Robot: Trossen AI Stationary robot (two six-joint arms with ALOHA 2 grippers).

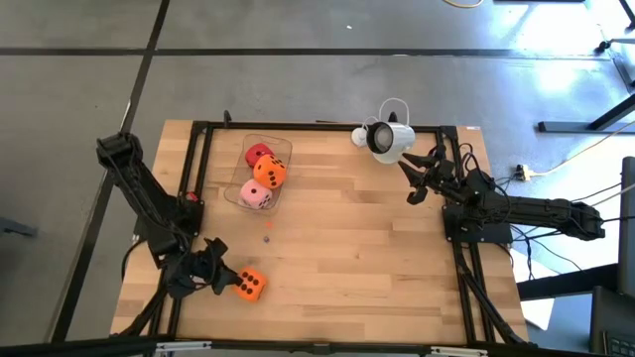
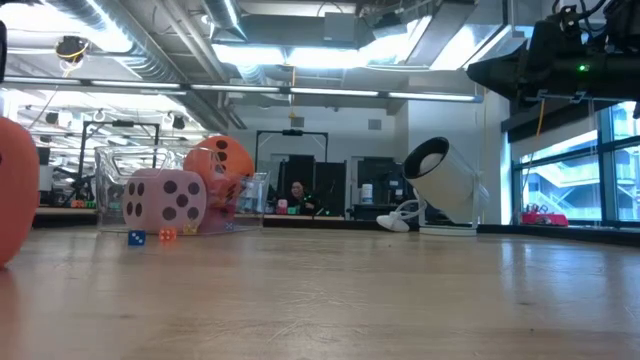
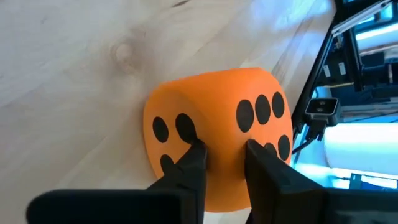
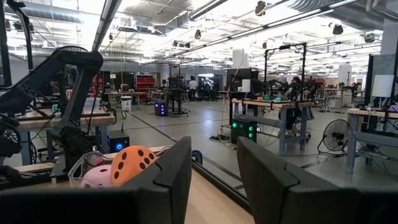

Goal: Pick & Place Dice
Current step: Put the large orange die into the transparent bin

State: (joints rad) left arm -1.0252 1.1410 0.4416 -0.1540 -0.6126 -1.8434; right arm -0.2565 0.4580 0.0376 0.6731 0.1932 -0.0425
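Setting: light wooden counter (image 1: 337, 268) with a black metal frame, seen from above, inside a large workshop hall.
Left gripper (image 1: 220, 279): low at the near left corner of the counter, its two dark fingers (image 3: 193, 165) closed partway and pressing against a soft orange cube die with dark pips (image 1: 248, 285); fingertips touching the die's side in the wrist view, die resting on the wood.
Same die, other views: large orange mass at the left edge of the low view (image 2: 15, 190); fills the left wrist view (image 3: 217, 124), with rows of black pips on two faces.
Clear plastic container (image 1: 284, 147): at the far left-centre of the counter, well apart from the left gripper.
Inside the container: small red die (image 1: 258, 154) farthest back, second orange die (image 1: 269, 172) in the middle, pink die with dark pips (image 1: 258, 195) nearest the counter's middle; the three touching one another.
Same dice, low view: pink die (image 2: 165, 201) in front, orange die (image 2: 222, 160) behind and above it.
Right gripper (image 1: 422, 177): raised above the far right part of the counter, empty, fingers spread apart with a clear gap in the right wrist view (image 4: 214, 177).
White camera on a stand (image 1: 389, 139): at the far edge, just beside the right gripper.
Small items: tiny blue and orange specks on the wood near the container (image 1: 266, 236).
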